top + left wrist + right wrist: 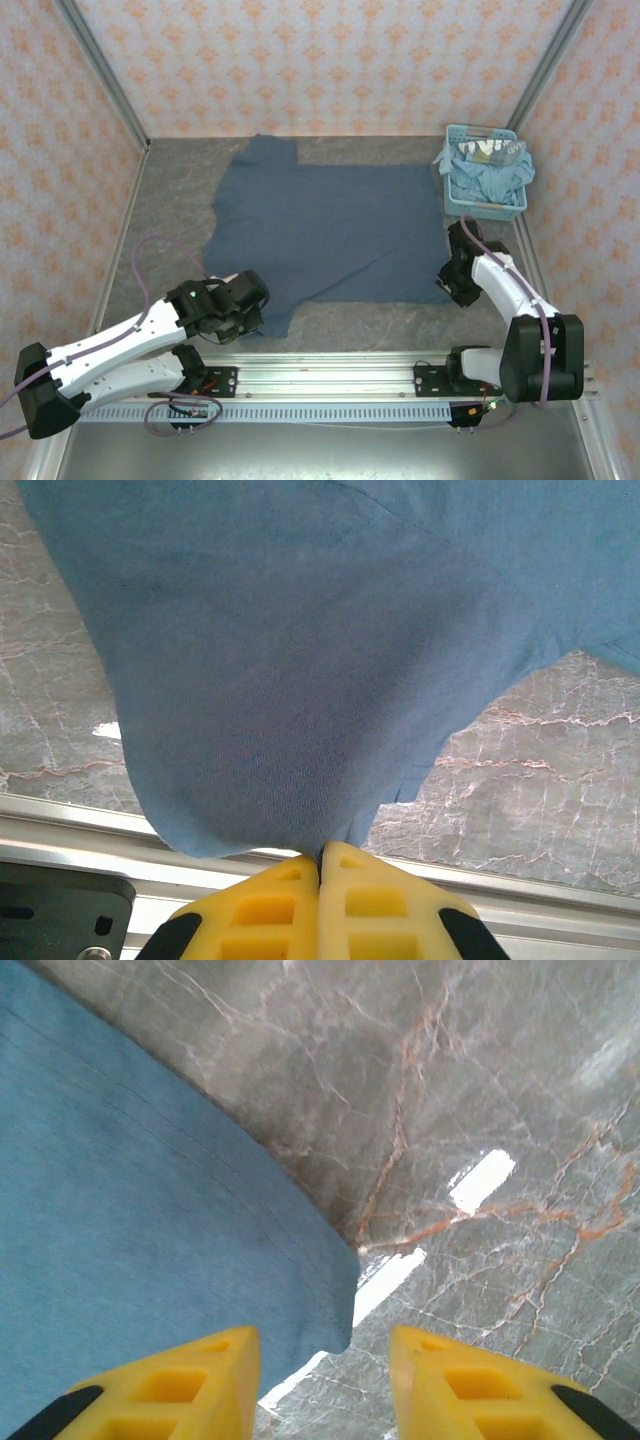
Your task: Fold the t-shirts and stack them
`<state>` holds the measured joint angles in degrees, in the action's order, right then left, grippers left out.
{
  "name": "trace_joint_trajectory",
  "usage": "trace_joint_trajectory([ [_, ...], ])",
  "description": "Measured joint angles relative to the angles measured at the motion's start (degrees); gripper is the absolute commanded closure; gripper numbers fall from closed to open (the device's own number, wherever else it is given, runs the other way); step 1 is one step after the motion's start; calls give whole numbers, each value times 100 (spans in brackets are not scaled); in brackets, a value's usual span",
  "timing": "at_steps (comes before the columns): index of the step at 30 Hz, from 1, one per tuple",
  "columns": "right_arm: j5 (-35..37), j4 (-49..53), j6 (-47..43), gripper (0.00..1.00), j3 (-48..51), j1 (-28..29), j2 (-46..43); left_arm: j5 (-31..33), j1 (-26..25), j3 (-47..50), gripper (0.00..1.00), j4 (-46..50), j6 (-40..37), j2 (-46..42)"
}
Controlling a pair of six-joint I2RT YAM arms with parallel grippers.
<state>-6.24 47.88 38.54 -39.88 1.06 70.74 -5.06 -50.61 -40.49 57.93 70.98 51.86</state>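
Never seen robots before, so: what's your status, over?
Left gripper shut on t-shirt edge. Right gripper open at shirt corner. Basket far right, not blocking.

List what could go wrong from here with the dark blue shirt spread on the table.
1. The left gripper is shut on only a small pinch of the t-shirt at its near edge, so a pull may slip it free.
2. The right gripper stands open with the shirt's corner lying loose just ahead of it. If only the left side lifts, the cloth may drag and skew.
3. The basket sits close beside the shirt's far right corner, and a fold might snag it.
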Motion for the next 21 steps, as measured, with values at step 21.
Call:
trace_joint_trajectory([
  [21, -557, -317, 197, 100, 306, -37, -339, -140, -234, -168, 100, 332, -640, -262],
])
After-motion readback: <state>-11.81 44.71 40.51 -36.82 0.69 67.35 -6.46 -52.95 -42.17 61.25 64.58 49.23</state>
